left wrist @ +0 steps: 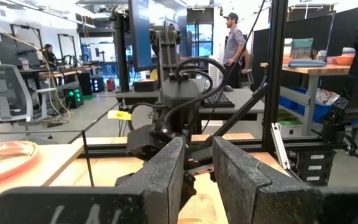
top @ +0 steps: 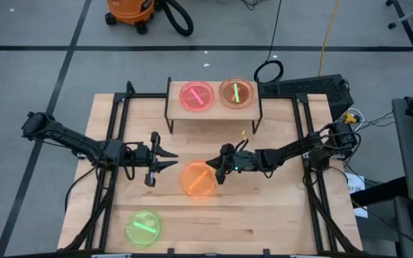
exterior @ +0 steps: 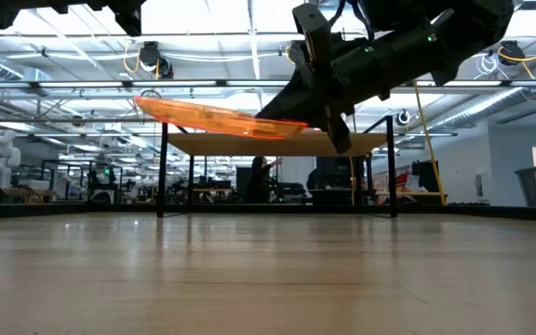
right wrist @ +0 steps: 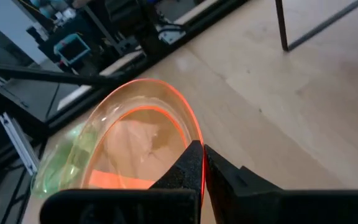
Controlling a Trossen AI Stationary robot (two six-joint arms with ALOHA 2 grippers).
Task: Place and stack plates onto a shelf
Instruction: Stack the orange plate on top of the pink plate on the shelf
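Because the right gripper (top: 217,169), seen from above, pinches only the rim of the orange plate (top: 198,178) over the tabletop (top: 278,222), the plate could slip before reaching the shelf (top: 214,109), which the low view shows behind it; left jaws hang part-open, empty

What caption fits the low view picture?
Right gripper holds an orange plate in the air before the shelf.
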